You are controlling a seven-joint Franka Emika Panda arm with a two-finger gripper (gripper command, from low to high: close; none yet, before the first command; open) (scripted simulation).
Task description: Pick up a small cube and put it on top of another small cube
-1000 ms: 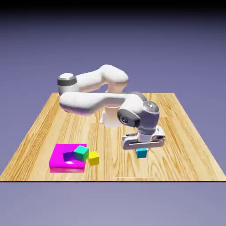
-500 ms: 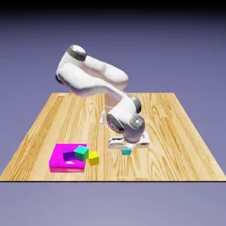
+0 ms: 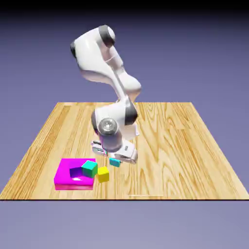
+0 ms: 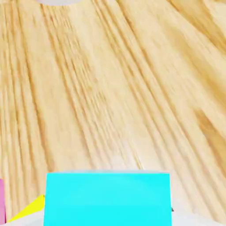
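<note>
Now your gripper [image 3: 115, 159] clasps the cyan cube [image 4: 108, 199], and the yellow cube [image 3: 103, 174] sits at about seven o'clock from it in the exterior view.

Glossy white, rounded arm segments [image 3: 92, 56] with dark grey joint bands [image 3: 106, 35] and a silvery, round wrist cap [image 3: 108, 126]

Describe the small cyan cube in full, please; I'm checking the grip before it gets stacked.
The small cyan cube is plain-faced and evenly coloured, with straight edges and no markings visible. Its material can't be told. It is held in the gripper, whose fingertips it hides in the hand view. In the exterior view it looks slightly tilted, left of the picture's middle, and appears to be off the table, near the yellow cube but not on it.
</note>
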